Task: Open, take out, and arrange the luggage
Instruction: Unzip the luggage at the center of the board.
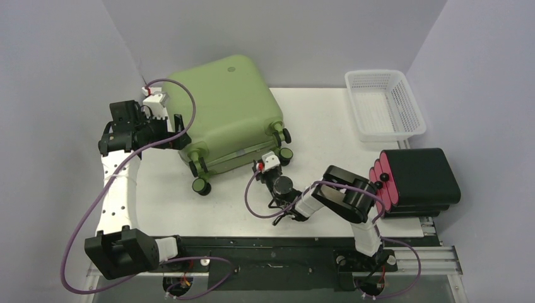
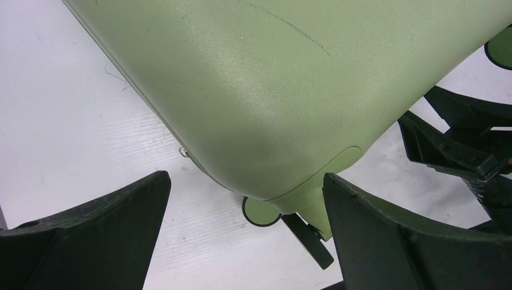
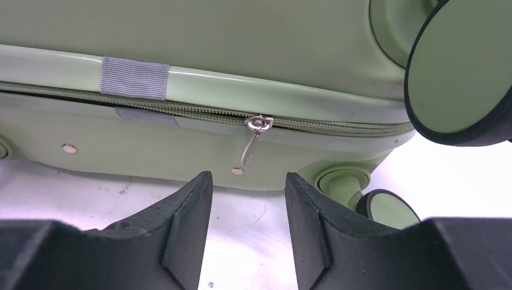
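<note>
The luggage [image 1: 230, 110], a light olive-green hard-shell suitcase, lies flat at the back left of the table [image 1: 208, 208], zipped shut, its dark-rimmed green wheels [image 1: 200, 185] towards me. My left gripper [image 1: 182, 132] stands open at its left near corner; in the left wrist view that rounded corner [image 2: 265, 109] sits between the wide-spread fingers [image 2: 108, 223], untouched. My right gripper [image 1: 265, 163] faces the wheel side. In the right wrist view its jaws [image 3: 248, 176] stand partly open and empty, and the silver zipper pull [image 3: 253, 138] hangs just beyond the tips.
A white mesh basket [image 1: 385, 104] stands at the back right. A smaller black case with a pink-red side [image 1: 419, 180] lies at the right edge, close to the right arm's elbow. Grey walls close in the left, back and right.
</note>
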Controlling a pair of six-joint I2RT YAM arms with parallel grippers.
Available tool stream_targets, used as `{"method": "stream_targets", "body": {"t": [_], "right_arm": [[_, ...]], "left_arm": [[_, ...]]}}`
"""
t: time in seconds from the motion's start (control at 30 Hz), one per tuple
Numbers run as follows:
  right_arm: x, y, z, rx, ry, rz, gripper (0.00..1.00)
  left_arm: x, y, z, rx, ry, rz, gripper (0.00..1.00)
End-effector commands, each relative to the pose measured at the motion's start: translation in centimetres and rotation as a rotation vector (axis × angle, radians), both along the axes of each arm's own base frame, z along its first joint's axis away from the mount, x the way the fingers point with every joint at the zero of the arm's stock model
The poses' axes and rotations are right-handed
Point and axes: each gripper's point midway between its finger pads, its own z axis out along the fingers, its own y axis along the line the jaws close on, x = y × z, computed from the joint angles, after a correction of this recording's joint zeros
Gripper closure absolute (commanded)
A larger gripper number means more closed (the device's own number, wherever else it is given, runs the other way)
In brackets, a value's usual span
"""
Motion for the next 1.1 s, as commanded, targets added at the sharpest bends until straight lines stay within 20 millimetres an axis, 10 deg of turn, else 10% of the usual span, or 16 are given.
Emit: {"method": "stream_targets", "body": {"t": [0.0, 0.27, 0.6, 0.77, 1.07], "right_arm": [[1.2, -0.3, 1.0, 0.054, -0.006, -0.034, 0.56], [2.5, -1.8, 1.0, 0.082, 0.044, -0.037, 1.00], [2.3, -4.6, 2.2, 0.121, 0.047, 0.024, 1.00], [0.3, -1.3, 3.5, 0.111, 0.021, 0.251, 0.55], [1.5, 1.9, 3.4, 0.141, 0.078, 0.310, 0.49]], "left_arm": [[0.2, -0.3, 1.7, -0.007, -0.062, -0.021, 0.04], [0.3, -0.1, 1.4, -0.006, -0.051, -0.017, 0.04], [0.2, -0.6, 2.0, -0.016, -0.064, -0.038, 0.04], [0.1, -1.1, 2.1, -0.021, -0.066, -0.057, 0.04], [-0.1, -1.5, 2.2, -0.025, -0.073, -0.073, 0.04]]}}
